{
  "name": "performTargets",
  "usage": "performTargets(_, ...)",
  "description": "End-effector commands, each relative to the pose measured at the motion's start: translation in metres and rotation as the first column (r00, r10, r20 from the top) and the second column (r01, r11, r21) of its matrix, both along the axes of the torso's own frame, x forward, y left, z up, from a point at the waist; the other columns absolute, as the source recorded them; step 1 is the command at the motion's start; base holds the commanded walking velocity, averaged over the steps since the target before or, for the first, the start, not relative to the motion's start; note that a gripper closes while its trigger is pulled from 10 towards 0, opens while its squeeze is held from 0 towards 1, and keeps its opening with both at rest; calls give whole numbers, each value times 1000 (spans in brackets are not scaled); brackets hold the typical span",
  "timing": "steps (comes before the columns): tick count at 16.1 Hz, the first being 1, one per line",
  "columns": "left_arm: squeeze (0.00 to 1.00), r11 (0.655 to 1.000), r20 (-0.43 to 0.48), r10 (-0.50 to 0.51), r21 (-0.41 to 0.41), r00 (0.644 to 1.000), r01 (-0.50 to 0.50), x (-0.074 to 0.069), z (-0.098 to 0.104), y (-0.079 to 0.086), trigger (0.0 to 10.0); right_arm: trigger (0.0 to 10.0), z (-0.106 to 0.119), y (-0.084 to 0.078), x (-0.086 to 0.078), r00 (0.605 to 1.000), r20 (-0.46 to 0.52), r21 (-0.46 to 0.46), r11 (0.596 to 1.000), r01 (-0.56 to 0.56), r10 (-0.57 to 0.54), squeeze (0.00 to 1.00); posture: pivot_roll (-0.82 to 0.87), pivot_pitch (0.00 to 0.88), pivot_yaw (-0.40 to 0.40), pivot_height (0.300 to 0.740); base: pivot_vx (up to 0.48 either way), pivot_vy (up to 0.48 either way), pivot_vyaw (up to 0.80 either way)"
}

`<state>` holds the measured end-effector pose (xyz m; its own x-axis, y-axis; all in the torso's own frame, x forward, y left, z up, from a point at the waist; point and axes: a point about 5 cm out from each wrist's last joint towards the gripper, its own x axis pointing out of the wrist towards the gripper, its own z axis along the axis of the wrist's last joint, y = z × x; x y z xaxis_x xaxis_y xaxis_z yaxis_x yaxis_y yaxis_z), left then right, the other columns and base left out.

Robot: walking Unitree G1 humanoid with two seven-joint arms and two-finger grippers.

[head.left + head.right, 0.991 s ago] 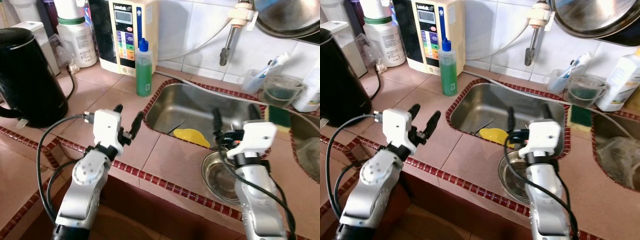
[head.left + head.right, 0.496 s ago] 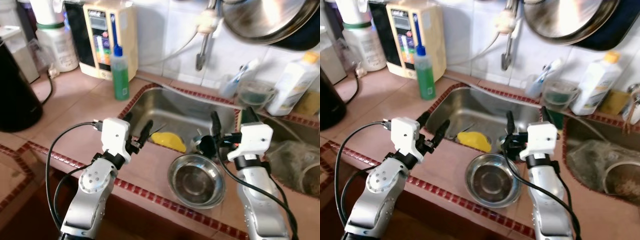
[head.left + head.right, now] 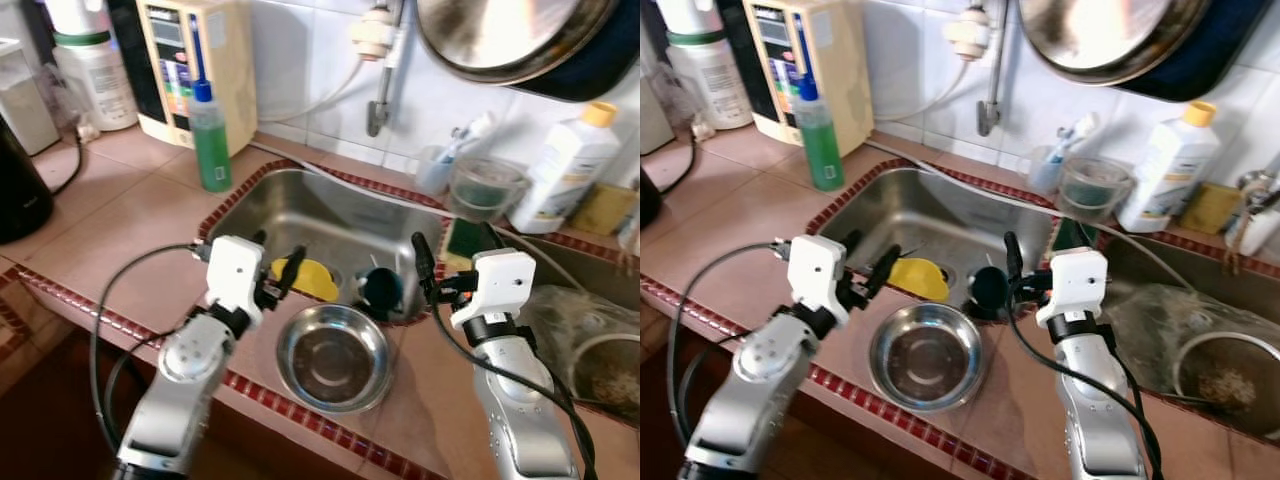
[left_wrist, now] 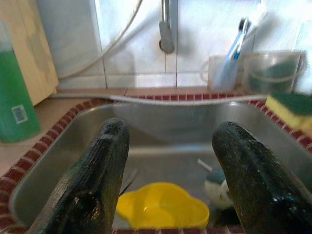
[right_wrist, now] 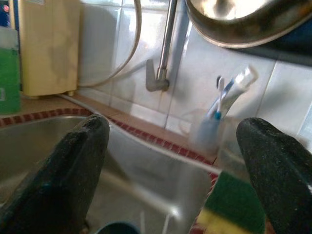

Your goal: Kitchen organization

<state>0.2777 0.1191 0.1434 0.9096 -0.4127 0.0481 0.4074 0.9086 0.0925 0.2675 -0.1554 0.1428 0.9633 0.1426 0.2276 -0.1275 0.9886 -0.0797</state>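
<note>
A steel bowl [image 3: 333, 357] sits empty on the tiled counter ledge just in front of the steel sink [image 3: 300, 212]. Inside the sink lie a yellow plastic piece [image 3: 308, 279] and a dark cup [image 3: 380, 290]. My left gripper [image 3: 276, 258] hovers open over the sink's near rim, just left of the bowl and above the yellow piece [image 4: 163, 210]. On the bowl's right, my right gripper [image 3: 457, 255] is open and raised, pointing toward the sponge [image 3: 462, 238] on the divider. Neither gripper holds anything.
A green soap bottle [image 3: 210, 135] and a cream water purifier [image 3: 195, 60] stand back left. A toothbrush cup [image 3: 440, 168], clear container [image 3: 487, 187] and white bottle [image 3: 565, 170] line the wall. A second basin [image 3: 605, 365] lies to the right. A pan [image 3: 520, 40] hangs overhead.
The camera has swung right, so the kettle slid almost out of view and the bowl and second basin came in. Both grippers stay open, now closer over the sink's front rim.
</note>
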Motion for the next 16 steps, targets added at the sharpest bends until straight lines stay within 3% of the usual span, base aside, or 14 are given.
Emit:
performTargets(1,0,1000,5,-8,19,1000,8,0,6,2,10000,10000,0,0,-2,1000,-21,31,999,-22,23,0,-54,0,-54,740,0,0,0)
performTargets(3,0,997,-24,-38,61,999,39,-5,5,4,10000,10000,-4,-7,-7,997,-56,39,998,-57,59,0,-53,0,-58,740,0,0,0)
performTargets(4,0,990,-53,-96,97,994,101,-12,3,5,10000,10000,-8,-12,-12,991,-97,69,994,-87,94,0,-51,0,-62,740,0,0,0)
performTargets(8,0,973,-100,-183,125,978,195,-23,4,3,10000,10000,-9,-20,-20,971,-165,111,981,-157,174,0,-43,0,-71,740,0,0,0)
performTargets(10,0,949,-114,-254,161,961,270,-31,6,0,10000,10000,-8,-28,-21,955,-212,82,978,-194,207,0,-46,0,-68,740,0,0,0)
performTargets(13,0,934,-119,-294,172,948,312,-37,10,-3,10000,10000,-20,-29,-37,868,-340,97,931,-351,362,0,-41,0,-72,740,0,0,0)
performTargets(14,0,934,-122,-296,169,947,314,-38,11,-3,10000,10000,-23,-27,-42,816,-382,139,900,-413,433,0,-41,0,-72,740,0,0,0)
performTargets(16,0,931,-127,-303,173,944,322,-41,13,-3,10000,10000,-25,-28,-49,766,-432,148,875,-460,476,0,-34,0,-77,740,0,0,0)
